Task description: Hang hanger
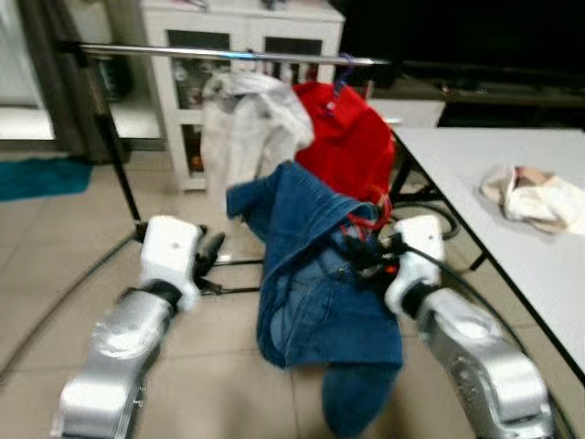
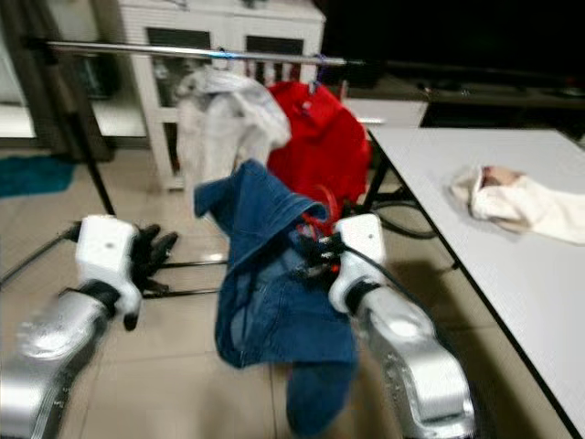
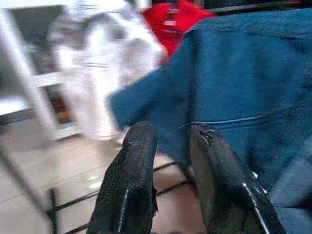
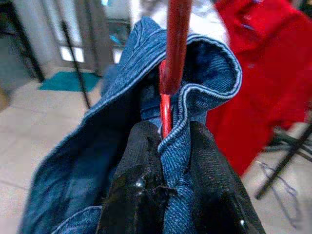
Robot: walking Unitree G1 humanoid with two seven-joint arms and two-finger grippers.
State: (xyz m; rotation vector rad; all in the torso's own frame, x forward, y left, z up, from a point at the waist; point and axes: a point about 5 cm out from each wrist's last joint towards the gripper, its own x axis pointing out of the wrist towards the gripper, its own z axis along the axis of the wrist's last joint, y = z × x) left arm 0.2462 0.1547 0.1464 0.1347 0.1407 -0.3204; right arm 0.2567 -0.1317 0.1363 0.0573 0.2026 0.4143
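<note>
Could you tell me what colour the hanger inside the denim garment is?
Red; the hanger shows best in the right wrist view.

Red hanger carrying a blue denim garment, held below the rail.

The red hanger (image 4: pixel 171 58) is a thin plastic one, its stem rising upright out of the folded collar of the blue denim garment (image 1: pixel 320 274), which drapes over it and hangs down in loose folds toward the tiled floor. The right claw (image 4: pixel 168 141) pinches hanger and denim collar together. The metal rail (image 1: pixel 228 55) runs horizontally above and behind, apart from the hanger.
</note>
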